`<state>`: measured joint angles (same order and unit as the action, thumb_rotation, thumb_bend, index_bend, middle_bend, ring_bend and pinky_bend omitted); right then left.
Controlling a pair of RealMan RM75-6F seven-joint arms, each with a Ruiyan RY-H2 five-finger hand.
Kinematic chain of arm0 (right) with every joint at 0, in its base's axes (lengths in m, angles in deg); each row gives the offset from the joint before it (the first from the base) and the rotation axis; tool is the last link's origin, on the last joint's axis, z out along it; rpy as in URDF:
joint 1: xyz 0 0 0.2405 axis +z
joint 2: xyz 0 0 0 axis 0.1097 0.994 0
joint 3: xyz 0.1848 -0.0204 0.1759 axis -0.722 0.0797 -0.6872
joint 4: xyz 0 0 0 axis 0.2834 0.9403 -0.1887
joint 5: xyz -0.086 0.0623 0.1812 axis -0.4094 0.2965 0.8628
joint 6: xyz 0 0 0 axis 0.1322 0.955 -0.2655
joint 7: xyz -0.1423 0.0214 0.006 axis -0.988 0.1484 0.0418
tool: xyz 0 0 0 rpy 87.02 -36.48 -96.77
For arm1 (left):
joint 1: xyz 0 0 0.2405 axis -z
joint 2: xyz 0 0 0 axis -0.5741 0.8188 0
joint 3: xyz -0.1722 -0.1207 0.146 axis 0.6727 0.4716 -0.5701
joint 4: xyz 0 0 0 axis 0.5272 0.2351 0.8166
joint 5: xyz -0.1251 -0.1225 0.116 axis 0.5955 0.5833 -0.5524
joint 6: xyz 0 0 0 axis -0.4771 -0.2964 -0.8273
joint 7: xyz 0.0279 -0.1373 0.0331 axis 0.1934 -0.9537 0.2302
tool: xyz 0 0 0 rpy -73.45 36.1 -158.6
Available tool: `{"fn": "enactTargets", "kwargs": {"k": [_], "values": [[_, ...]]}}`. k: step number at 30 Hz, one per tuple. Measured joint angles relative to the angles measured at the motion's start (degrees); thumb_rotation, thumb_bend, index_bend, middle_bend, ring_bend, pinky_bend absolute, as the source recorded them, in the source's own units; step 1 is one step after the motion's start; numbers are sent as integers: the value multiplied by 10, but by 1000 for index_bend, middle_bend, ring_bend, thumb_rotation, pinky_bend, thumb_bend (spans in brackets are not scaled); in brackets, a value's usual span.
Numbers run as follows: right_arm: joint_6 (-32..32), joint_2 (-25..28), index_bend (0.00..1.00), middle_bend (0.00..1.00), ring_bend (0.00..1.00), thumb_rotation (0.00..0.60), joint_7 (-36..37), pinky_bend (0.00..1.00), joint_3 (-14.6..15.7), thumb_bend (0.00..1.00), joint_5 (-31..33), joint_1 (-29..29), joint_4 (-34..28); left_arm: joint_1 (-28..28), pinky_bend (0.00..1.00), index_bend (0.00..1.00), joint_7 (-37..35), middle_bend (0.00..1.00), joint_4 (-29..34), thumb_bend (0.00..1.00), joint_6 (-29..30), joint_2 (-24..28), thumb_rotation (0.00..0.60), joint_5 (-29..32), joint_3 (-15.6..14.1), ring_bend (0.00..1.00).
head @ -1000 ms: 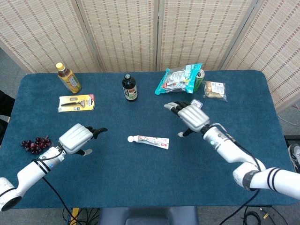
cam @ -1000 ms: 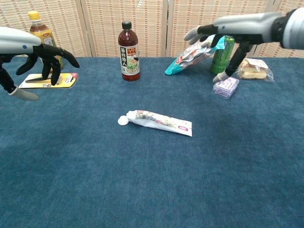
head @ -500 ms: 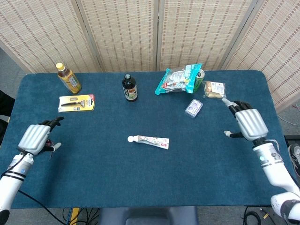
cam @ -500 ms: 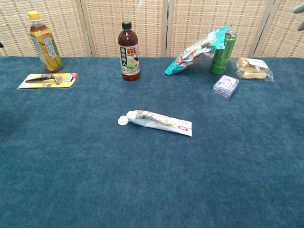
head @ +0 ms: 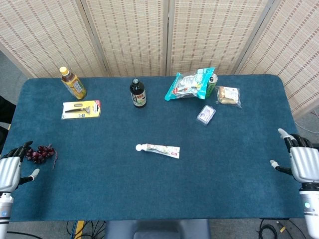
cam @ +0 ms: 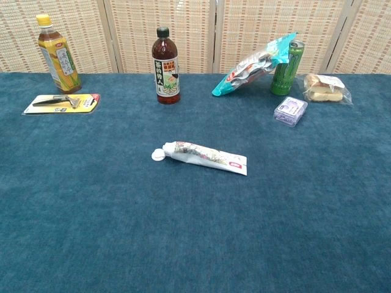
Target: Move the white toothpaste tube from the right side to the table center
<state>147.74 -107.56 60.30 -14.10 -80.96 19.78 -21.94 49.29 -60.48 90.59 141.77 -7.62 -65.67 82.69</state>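
White toothpaste tube (head: 158, 149) lies flat mid-worktop (head: 224, 164), cap toward the robot's left, untouched. Dark bottle (head: 137, 93) stands behind it. Left hand (head: 10, 171) and right hand (head: 302, 162) sit at opposite worktop edges, fingers spread, holding nothing.
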Motion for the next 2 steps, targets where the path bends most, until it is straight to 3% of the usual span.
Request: {"fn": "enactTargets", "kwargs": {"k": [2], "values": [[14, -1, 138, 288, 188, 600, -2, 213, 1, 220, -4, -16, -8, -13, 343, 125, 0, 246, 6, 200, 12, -4, 600, -15, -4, 238]]}}
